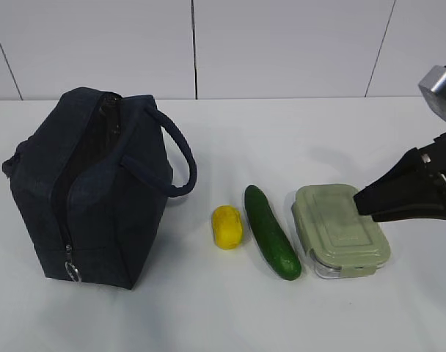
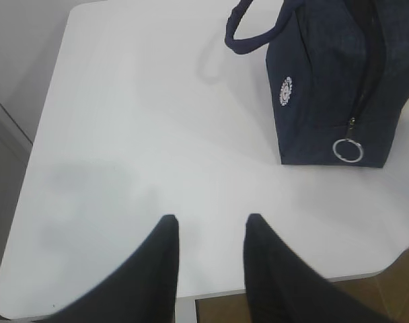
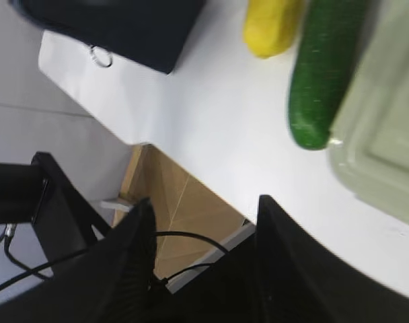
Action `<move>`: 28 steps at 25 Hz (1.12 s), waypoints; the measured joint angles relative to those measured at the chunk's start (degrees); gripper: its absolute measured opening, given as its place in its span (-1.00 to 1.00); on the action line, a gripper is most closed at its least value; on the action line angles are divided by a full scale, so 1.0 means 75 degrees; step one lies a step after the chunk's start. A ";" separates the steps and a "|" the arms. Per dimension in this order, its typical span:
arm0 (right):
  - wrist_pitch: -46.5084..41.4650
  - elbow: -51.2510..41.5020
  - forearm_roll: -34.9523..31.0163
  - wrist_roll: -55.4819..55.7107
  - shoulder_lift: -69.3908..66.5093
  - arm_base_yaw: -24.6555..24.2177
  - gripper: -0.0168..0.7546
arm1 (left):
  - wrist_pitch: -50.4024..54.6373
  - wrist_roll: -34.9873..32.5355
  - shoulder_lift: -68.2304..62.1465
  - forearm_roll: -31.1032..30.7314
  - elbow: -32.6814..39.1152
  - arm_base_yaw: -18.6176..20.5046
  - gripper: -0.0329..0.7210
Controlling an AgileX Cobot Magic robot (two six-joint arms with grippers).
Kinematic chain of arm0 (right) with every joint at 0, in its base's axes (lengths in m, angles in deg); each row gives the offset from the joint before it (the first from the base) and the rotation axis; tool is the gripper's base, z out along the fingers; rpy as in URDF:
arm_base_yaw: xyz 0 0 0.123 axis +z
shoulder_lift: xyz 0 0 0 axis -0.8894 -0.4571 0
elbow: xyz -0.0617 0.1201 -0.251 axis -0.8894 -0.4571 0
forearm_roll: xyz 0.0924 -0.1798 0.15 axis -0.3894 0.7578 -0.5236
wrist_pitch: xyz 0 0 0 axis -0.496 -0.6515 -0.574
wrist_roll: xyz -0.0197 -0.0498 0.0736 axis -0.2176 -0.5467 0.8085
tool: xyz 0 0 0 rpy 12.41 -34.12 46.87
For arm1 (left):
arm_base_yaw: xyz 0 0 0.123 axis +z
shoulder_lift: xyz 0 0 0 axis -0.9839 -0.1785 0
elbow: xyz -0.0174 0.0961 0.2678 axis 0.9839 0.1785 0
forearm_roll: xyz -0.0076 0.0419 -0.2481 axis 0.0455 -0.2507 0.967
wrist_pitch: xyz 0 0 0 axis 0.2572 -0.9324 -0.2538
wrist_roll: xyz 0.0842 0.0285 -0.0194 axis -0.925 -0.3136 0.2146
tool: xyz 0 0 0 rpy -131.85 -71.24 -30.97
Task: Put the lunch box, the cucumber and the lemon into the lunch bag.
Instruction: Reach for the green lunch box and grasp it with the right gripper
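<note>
The navy lunch bag (image 1: 91, 191) stands at the left with its zipper open and its ring pull (image 1: 72, 272) hanging low; it also shows in the left wrist view (image 2: 332, 81). The yellow lemon (image 1: 227, 226), the dark green cucumber (image 1: 271, 232) and the lunch box (image 1: 340, 229) with its sage-green lid lie in a row to the right of the bag. My right gripper (image 1: 361, 202) hovers open and empty over the lunch box's right side. In the right wrist view the lemon (image 3: 272, 27), cucumber (image 3: 322, 74) and lunch box (image 3: 386, 134) show. My left gripper (image 2: 210, 221) is open and empty over bare table.
The white table (image 1: 208, 308) ends at a front edge in the left wrist view (image 2: 272, 281). Beyond the table edge in the right wrist view are a wooden floor (image 3: 184, 208), black cables and a black stand (image 3: 50, 202). A white panelled wall stands behind the table.
</note>
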 joint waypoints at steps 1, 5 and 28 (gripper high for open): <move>0.0000 0.0000 -0.0019 -0.0128 -0.0053 -0.0178 0.00 | 0.0000 0.0000 0.0000 0.0000 0.0000 0.0000 -0.28; 0.0000 0.0019 -0.0038 -0.0426 -0.0126 -0.0673 0.00 | 0.0000 0.0000 0.0000 0.0000 0.0000 0.0000 -0.28; 0.0123 0.0909 -0.0336 -0.1405 -0.3337 -0.1575 0.30 | 0.0000 0.0000 0.0000 0.0000 0.0000 0.0000 -0.28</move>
